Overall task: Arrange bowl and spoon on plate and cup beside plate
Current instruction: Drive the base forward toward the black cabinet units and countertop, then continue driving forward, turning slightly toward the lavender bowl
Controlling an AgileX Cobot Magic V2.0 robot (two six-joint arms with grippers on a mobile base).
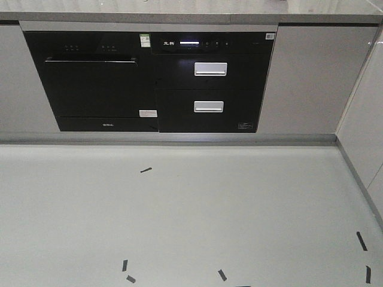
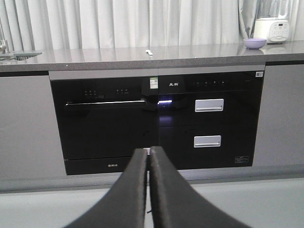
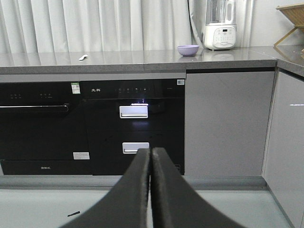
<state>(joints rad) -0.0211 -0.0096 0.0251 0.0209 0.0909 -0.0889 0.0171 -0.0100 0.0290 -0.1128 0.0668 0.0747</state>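
The lavender bowl (image 2: 254,43) (image 3: 188,50) sits on the grey countertop (image 2: 142,57) (image 3: 142,58), far off, just left of a white appliance. A pale spoon (image 2: 149,52) (image 3: 83,57) lies on the same counter further left. The plate and the cup are out of view. My left gripper (image 2: 148,154) is shut with nothing in it, hanging low in front of the black oven. My right gripper (image 3: 151,154) is also shut and empty, low before the black drawers. Neither gripper shows in the front view.
A black built-in oven (image 1: 93,81) and black drawer unit (image 1: 209,89) fill the cabinet front under the counter. A white blender (image 3: 219,26) stands by the bowl. Grey floor (image 1: 179,209) carries short black tape marks. Grey cabinets turn a corner at right (image 3: 285,142).
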